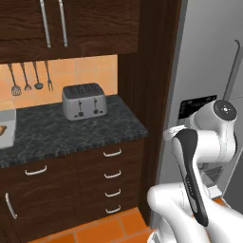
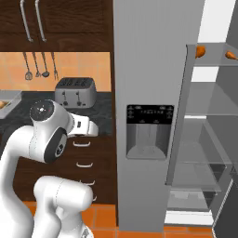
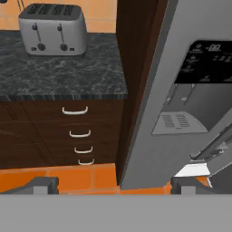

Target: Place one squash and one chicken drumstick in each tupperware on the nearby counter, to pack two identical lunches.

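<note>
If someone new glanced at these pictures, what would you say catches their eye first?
Most likely the tall grey fridge, its right door swung open onto glass shelves, with two orange-brown chicken drumsticks on the top shelf. Next, the silver toaster at the back of the dark marbled counter, under hanging utensils. The white arm stands in front of the fridge.

the counter [image 1: 71, 133] is dark marbled stone over dark wood drawers with curved silver handles. a silver toaster [image 1: 84, 101] stands on it near the back wall — upright, well apart from a grey tray [image 1: 5, 128] cut off at the left edge.

a fridge shelf [image 2: 211, 58] carries two orange-brown chicken drumsticks [image 2: 201, 50] — set apart from each other.
</note>
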